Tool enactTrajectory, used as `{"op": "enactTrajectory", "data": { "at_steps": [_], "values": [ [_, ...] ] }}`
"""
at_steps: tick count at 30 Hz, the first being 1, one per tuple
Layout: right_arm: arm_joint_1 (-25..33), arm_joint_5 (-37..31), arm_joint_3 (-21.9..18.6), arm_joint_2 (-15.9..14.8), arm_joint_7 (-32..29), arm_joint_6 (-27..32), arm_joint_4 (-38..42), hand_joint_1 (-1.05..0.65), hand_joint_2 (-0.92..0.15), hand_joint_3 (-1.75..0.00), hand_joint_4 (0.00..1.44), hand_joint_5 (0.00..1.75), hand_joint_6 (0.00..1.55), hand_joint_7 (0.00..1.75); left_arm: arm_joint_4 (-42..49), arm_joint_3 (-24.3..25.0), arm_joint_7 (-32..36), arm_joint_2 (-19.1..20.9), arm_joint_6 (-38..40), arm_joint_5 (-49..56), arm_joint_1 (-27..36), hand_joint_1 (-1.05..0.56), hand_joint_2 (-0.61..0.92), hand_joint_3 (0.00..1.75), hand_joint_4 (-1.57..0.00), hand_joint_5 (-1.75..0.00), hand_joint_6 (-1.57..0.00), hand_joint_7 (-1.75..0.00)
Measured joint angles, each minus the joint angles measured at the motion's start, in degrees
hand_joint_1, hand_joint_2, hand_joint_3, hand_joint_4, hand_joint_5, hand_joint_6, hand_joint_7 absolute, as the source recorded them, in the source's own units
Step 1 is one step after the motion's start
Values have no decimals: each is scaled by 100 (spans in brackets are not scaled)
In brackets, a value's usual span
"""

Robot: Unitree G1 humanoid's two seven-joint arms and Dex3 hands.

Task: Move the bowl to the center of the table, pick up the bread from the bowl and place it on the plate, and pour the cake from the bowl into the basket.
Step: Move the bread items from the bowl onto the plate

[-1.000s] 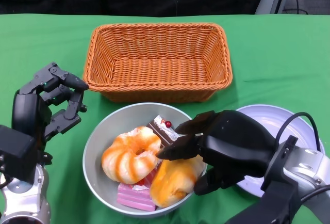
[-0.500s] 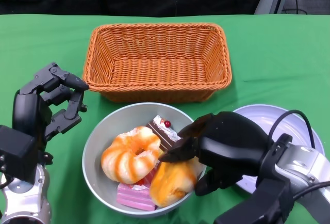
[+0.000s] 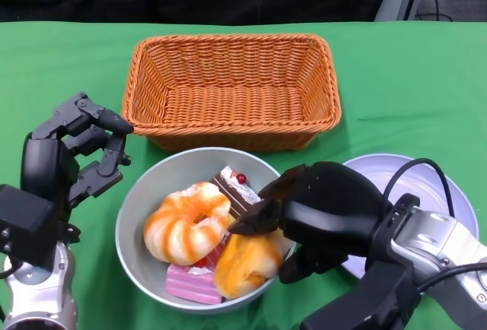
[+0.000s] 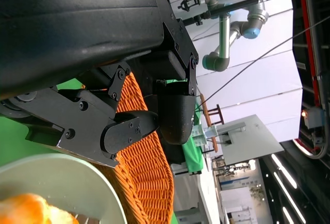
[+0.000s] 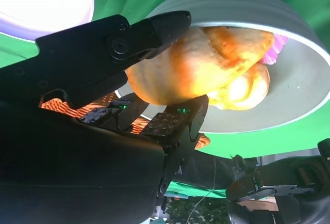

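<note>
A grey bowl [image 3: 144, 185] stands in front of the basket, near the table's front edge. It holds a ring-shaped orange-and-white bread [image 3: 183, 223], an oblong golden bread [image 3: 242, 265], a pink cake slab [image 3: 189, 284] and a chocolate cake slice [image 3: 230, 185] topped with a red cherry. My right hand [image 3: 323, 216] reaches over the bowl's right rim with its fingers open around the oblong bread. In the right wrist view the bread [image 5: 206, 61] sits between an open thumb and fingers [image 5: 175, 123], in the bowl [image 5: 289, 22]. My left hand [image 3: 72, 155] hovers to the left of the bowl, fingers closed, holding nothing.
An orange wicker basket [image 3: 236, 87], with nothing in it, stands behind the bowl. A pale lilac plate [image 3: 430, 178] lies to the right, partly hidden by my right wrist and its cable. Green cloth covers the table. The left wrist view shows the basket wall [image 4: 144, 177] and bowl rim [image 4: 67, 175].
My right hand has pushed a little to the left with its fingers open around the oblong bread. The bowl and its contents have slid slightly left with it. My left hand has barely moved.
</note>
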Motion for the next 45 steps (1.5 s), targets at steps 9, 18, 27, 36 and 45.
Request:
{"op": "enactTrajectory", "data": {
  "at_steps": [9,18,27,36,45],
  "values": [
    [-45,169,19,-1,31,24,50,-61,-84,0,62,0,66,1,1,2,0,0,-1,29,0,-14,72,82,-79,-170,-77,-128],
    [-47,263,18,-2,231,159,-19,-60,-84,0,64,1,68,1,5,7,0,0,-1,26,-1,-14,73,82,-79,-170,-77,-128],
    [-61,339,-10,-18,719,420,-386,-63,-86,-1,63,0,67,0,60,24,0,0,-1,26,-3,-14,73,81,-79,-171,-76,-129],
    [-64,343,-54,-44,998,581,-601,-64,-87,0,61,0,66,0,154,54,-1,0,-1,-14,-42,-13,73,81,-80,-171,-76,-129],
    [-69,341,-57,-32,993,582,-565,-64,-87,-1,61,0,66,0,157,47,1,1,-2,-9,-56,-14,74,79,-79,-171,-76,-128]
  ]
}}
